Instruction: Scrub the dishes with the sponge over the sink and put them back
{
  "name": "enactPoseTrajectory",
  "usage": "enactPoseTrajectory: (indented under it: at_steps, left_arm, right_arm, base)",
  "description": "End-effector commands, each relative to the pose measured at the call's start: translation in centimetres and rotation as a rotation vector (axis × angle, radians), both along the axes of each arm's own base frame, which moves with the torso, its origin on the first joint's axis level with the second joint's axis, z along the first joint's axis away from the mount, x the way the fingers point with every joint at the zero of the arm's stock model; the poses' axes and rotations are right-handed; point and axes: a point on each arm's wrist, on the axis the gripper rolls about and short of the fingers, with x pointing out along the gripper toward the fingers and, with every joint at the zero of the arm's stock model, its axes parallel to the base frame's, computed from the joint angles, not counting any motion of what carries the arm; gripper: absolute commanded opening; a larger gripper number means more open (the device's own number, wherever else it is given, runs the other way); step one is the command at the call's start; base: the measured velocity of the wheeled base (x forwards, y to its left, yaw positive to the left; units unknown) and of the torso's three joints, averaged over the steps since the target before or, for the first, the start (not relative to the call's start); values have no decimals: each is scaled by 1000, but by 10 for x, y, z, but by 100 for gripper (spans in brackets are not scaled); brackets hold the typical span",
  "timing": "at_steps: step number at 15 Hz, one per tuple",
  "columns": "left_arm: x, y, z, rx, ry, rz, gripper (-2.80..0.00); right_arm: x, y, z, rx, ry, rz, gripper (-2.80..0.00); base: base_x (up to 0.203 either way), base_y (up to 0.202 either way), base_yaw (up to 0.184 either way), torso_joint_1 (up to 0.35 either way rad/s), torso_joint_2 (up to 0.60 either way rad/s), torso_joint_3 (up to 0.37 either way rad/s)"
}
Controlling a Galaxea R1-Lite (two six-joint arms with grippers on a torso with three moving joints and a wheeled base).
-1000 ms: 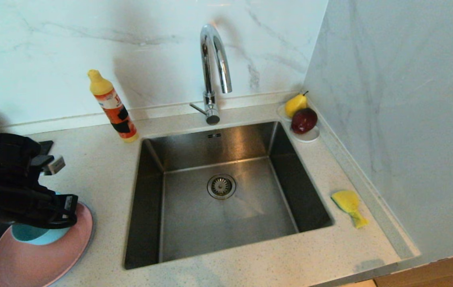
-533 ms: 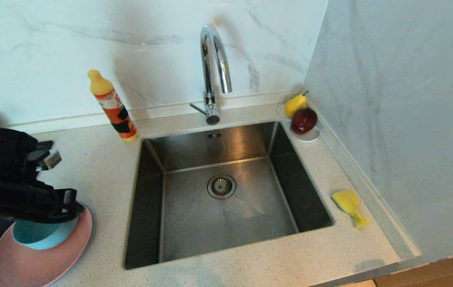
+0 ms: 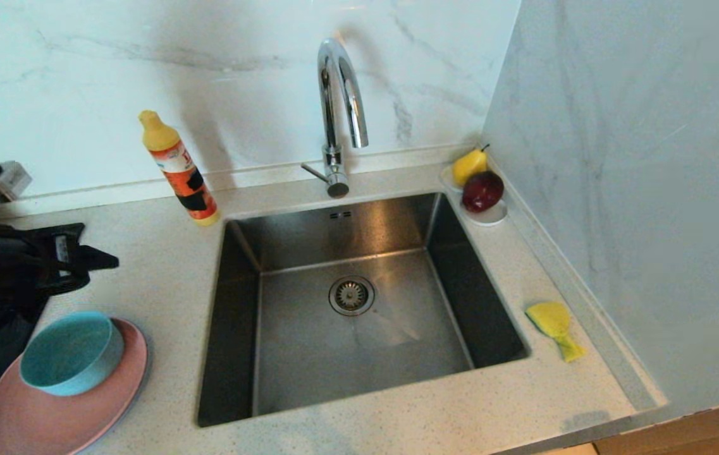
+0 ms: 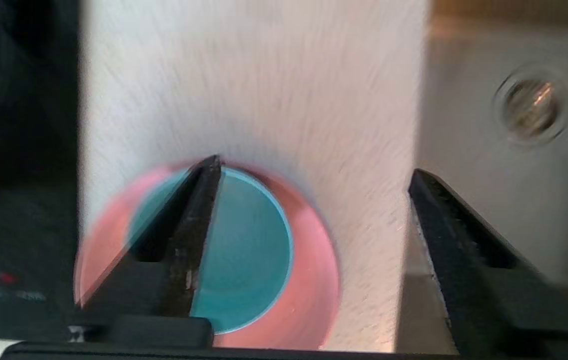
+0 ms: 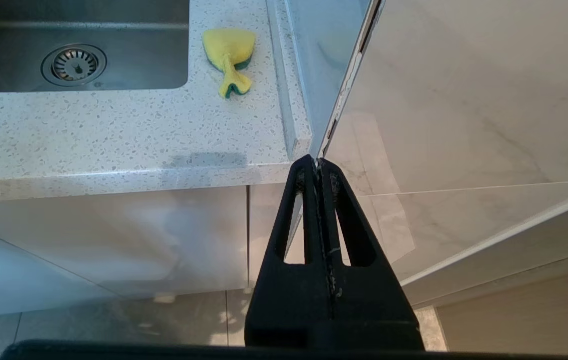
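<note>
Teal bowl (image 3: 71, 352) sits upright on pink plate (image 3: 62, 404), on the counter (image 3: 163, 278) left of the sink (image 3: 359, 303), near the front edge. A thin bluish rim shows under the plate's right edge; cannot tell what it is. Sponge (image 3: 554, 325), yellow w/ dark green layer, lies crumpled on the counter right of the sink, near the side wall, well apart from the dishes.

Left gripper (image 3: 97, 260) hangs above the counter, just behind the bowl and plate, clear of both. Left wrist view: fingers (image 4: 194, 235) spread wide, nothing between them; bowl (image 4: 244, 265) and plate (image 4: 313, 300) seen below, blurred.

Right gripper (image 5: 317, 162) is parked in front of the cabinet, above counter level, at the right end by the wall; jaws pressed together, holding nothing. Sponge (image 5: 229, 52) and drain strainer (image 5: 74, 64) visible beyond it.

Sink basin holds only the drain strainer (image 3: 351, 295). Chrome tap (image 3: 340, 114) stands behind it. Orange bottle w/ yellow cap (image 3: 179, 170) stands at the rear left of the sink. White saucer (image 3: 492, 217) at the rear right corner carries a yellow pear (image 3: 468, 165) and a dark red fruit (image 3: 483, 191).
</note>
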Motion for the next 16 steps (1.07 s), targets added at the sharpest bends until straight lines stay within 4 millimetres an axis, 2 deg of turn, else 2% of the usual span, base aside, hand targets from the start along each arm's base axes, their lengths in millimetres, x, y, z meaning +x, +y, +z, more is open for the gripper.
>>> enactPoseTrajectory:
  at_steps: [1, 4, 7, 11, 13, 15, 16]
  left_arm:
    - [-29, -5, 27, 5, -124, -10, -280]
    - [-42, -14, 52, -50, -237, -102, -280]
    - [-61, -25, 75, 57, -326, -151, -280]
    - [-116, -44, 92, 106, -463, -261, -280]
    - [-155, -44, 89, 120, -530, -269, -280]
    - [-201, -43, 69, 147, -592, -275, -280]
    - [-224, -42, 51, 171, -619, -281, -280]
  right_arm:
    - [0, 0, 0, -1, 0, 1, -280]
    - [0, 0, 0, -1, 0, 1, -280]
    - [0, 0, 0, -1, 0, 1, -280]
    - [0, 0, 0, -1, 0, 1, -280]
    - [0, 0, 0, -1, 0, 1, -280]
    - [0, 0, 0, -1, 0, 1, -280]
    - [0, 0, 0, -1, 0, 1, -280]
  base:
    - [0, 0, 0, 0, 0, 0]
    - [0, 0, 0, 0, 0, 0]
    - [0, 0, 0, 0, 0, 0]
    - [0, 0, 0, 0, 0, 0]
    - [0, 0, 0, 0, 0, 0]
    - [0, 0, 0, 0, 0, 0]
    - [0, 0, 0, 0, 0, 0]
